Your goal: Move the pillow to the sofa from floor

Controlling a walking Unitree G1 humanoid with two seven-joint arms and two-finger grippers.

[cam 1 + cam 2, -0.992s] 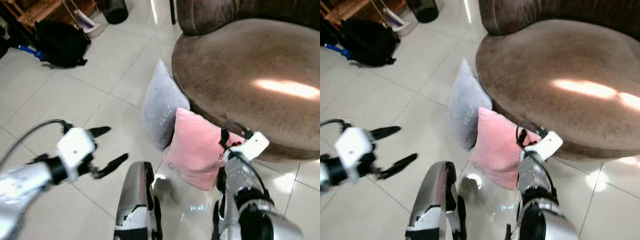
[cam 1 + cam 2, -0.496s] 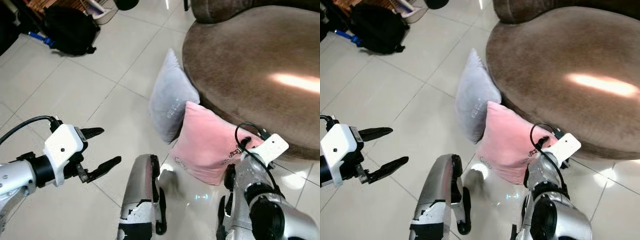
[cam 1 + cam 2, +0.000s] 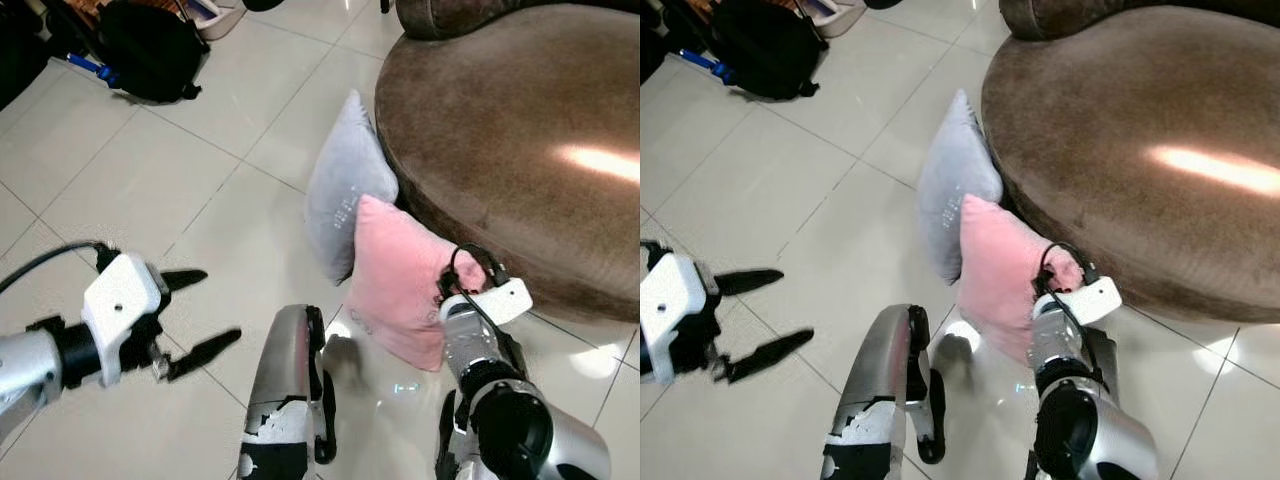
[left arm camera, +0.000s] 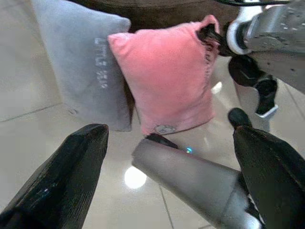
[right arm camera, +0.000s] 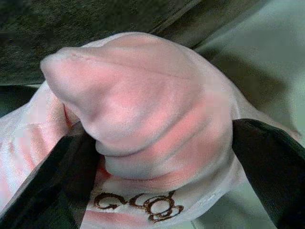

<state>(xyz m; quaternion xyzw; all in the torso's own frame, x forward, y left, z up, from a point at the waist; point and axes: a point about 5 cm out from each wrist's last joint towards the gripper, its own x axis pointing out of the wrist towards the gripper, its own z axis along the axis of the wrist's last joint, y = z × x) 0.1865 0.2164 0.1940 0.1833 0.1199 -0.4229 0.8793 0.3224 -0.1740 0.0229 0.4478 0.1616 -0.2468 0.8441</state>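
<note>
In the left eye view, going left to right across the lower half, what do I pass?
Left gripper, open over the floor tiles → grey pillow → pink pillow, leaning against it → right gripper, still open around the pink pillow's corner → brown sofa.

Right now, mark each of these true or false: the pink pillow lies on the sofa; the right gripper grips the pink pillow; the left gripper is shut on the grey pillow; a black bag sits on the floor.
1. The pink pillow lies on the sofa. False: it stands on the floor, leaning at the sofa's base.
2. The right gripper grips the pink pillow. False: it is still open around the pillow's corner.
3. The left gripper is shut on the grey pillow. False: it is open, over bare tile.
4. A black bag sits on the floor. True.
</note>
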